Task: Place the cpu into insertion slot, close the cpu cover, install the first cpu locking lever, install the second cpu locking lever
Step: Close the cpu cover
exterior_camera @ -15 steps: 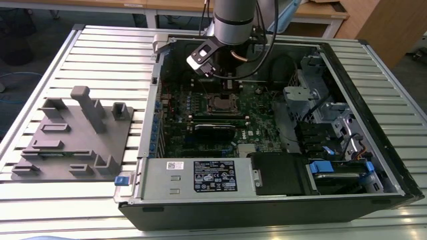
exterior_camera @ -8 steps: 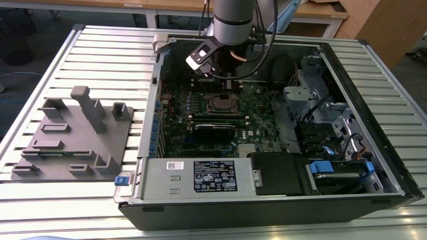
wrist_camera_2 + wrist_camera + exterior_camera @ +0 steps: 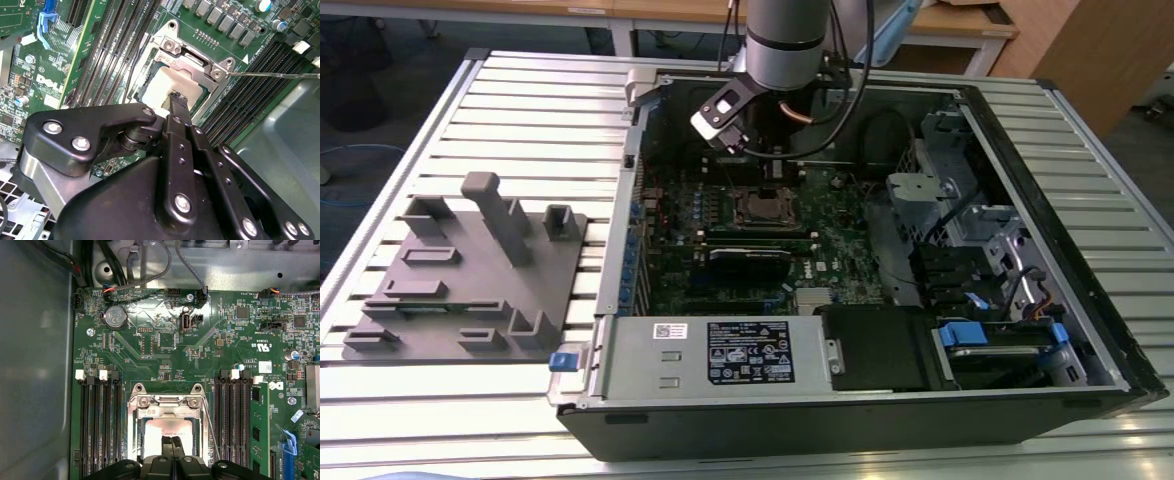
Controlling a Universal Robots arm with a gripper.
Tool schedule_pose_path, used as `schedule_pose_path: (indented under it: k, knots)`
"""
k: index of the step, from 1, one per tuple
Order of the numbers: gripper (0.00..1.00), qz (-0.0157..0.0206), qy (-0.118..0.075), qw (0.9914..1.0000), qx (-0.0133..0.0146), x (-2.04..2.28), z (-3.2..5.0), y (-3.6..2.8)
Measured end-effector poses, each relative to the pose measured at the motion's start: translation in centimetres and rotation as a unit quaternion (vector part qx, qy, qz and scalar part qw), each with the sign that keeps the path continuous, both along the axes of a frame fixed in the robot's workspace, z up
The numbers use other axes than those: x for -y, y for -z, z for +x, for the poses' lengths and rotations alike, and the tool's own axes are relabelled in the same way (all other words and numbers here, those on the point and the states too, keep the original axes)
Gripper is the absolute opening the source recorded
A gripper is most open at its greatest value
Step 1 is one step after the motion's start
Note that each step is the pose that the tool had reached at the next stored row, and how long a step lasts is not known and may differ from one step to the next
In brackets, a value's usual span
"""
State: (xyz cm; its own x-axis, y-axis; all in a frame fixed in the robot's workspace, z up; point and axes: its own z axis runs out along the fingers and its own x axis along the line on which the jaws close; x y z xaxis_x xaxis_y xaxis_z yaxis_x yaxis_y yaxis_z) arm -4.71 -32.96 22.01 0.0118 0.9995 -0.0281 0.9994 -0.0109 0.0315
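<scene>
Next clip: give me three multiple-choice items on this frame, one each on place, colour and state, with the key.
1. The gripper hangs above:
A the power supply
B the insertion slot
C the grey fixture
2. The circuit board around the slot is:
A green
B blue
C red
3. The cpu cover:
A stands upright
B is taken off
C lies flat over the cpu

Key:
1. B, in both wrist views the fingertips sit right over the socket.
2. A, the board is green in every view.
3. C, the frame surrounds the chip, whose top shows through its window.
</scene>
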Motion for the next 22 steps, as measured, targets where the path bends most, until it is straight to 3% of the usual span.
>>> schedule_pose_path:
  k: [8,13,18,22]
  knots:
    - [0.11,0.0000,-0.001,1.00000,0.0000,0.00,-0.01,0.00]
    - [0.11,0.0000,-0.032,0.99948,0.0000,0.00,-0.01,0.01]
    - [0.11,0.0000,-0.074,0.99723,0.0000,0.00,-0.01,0.03]
    - [0.11,0.0000,-0.107,0.99423,0.0000,0.00,-0.01,0.05]
